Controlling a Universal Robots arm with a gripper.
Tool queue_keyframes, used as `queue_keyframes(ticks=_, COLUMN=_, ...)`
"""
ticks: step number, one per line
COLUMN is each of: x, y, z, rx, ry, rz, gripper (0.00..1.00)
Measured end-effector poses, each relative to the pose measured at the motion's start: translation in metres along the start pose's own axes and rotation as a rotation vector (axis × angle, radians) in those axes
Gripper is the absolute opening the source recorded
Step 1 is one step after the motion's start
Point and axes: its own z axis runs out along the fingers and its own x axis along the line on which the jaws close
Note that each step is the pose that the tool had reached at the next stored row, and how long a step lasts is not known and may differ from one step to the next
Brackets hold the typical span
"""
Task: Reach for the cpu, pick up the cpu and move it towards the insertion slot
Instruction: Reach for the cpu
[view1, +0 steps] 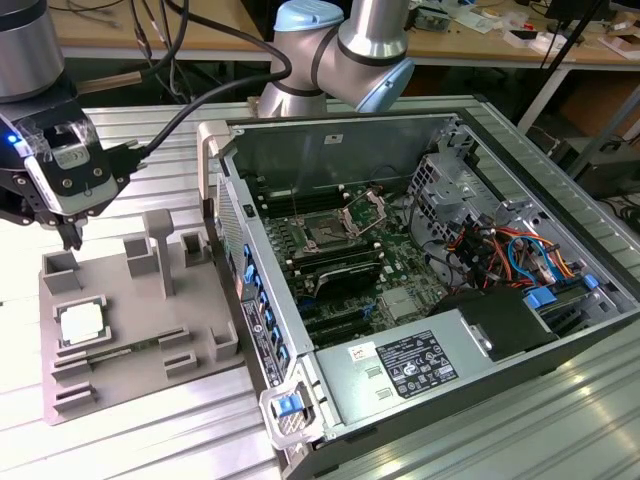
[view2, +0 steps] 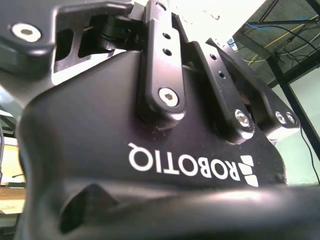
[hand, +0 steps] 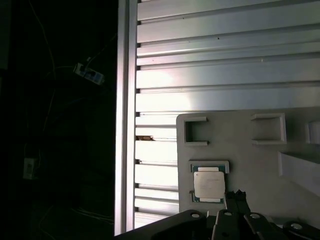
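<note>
While I hover over the grey fixture (view1: 135, 375) at the exterior view's left, my gripper (view1: 72, 237) carries nothing; it is closed. Below it the cpu (view1: 82, 325) lies flat in its cradle, seated squarely for a grasp. Well to the right, the insertion slot (view1: 330, 232) sits inside the computer case (view1: 330, 135), its frame apparently swung up.

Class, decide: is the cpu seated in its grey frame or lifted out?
Seated: the cpu lies flat inside its grey frame on the fixture plate, with the gripper apart from it.
</note>
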Motion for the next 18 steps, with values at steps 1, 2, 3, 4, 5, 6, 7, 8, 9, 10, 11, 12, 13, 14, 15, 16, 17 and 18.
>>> queue_keyframes(ticks=1, x=0.0, y=0.0, z=0.0007, rx=0.0, ry=0.0, rz=0.0, gripper=0.11)
queue_keyframes(ticks=2, x=0.0, y=-0.0001, z=0.0014, rx=0.0, ry=-0.0001, rz=0.0, gripper=0.11)
queue_keyframes(ticks=3, x=0.0, y=0.0, z=0.0015, rx=0.0, ry=0.0, rz=0.0, gripper=0.11)
queue_keyframes(ticks=4, x=0.0, y=-0.0001, z=0.0016, rx=0.0, ry=0.0, rz=0.0, gripper=0.11)
queue_keyframes(ticks=5, x=0.0, y=-0.0001, z=0.0018, rx=0.0, ry=0.0, rz=0.0, gripper=0.11)
queue_keyframes(ticks=6, x=0.0, y=-0.0001, z=0.0019, rx=0.0, ry=0.0, rz=0.0, gripper=0.11)
queue_keyframes(ticks=7, x=0.0, y=-0.0002, z=0.0039, rx=0.0001, ry=0.0, rz=0.0, gripper=0.11)
queue_keyframes(ticks=8, x=0.0, y=-0.0002, z=0.0059, rx=0.0, ry=0.0, rz=0.0, gripper=0.11)
queue_keyframes(ticks=9, x=0.0, y=-0.0002, z=0.006, rx=0.0, ry=0.0, rz=0.0, gripper=0.11)
queue_keyframes(ticks=10, x=0.0, y=-0.0002, z=0.0061, rx=0.0, ry=0.0, rz=0.0, gripper=0.11)
queue_keyframes(ticks=11, x=0.0, y=-0.0002, z=0.0063, rx=0.0, ry=-0.0001, rz=0.0, gripper=0.11)
queue_keyframes(ticks=12, x=0.0, y=-0.0002, z=0.0064, rx=0.0, ry=0.0, rz=0.0, gripper=0.11)
queue_keyframes(ticks=13, x=0.0, y=-0.0003, z=0.0076, rx=0.0, ry=0.0, rz=0.0, gripper=0.11)
queue_keyframes(ticks=14, x=0.0, y=-0.0003, z=0.0086, rx=0.0, ry=0.0, rz=0.0, gripper=0.11)
queue_keyframes(ticks=15, x=0.0, y=-0.0003, z=0.0087, rx=0.0, ry=-0.0001, rz=0.0, gripper=0.11)
queue_keyframes(ticks=16, x=0.0, y=-0.0003, z=0.0089, rx=0.0, ry=0.0, rz=0.0, gripper=0.11)
queue_keyframes(ticks=17, x=0.0, y=-0.0003, z=0.0091, rx=0.0, ry=0.0, rz=0.0, gripper=0.11)
queue_keyframes(ticks=18, x=0.0, y=-0.0003, z=0.0092, rx=0.0, ry=0.0, rz=0.0, gripper=0.11)
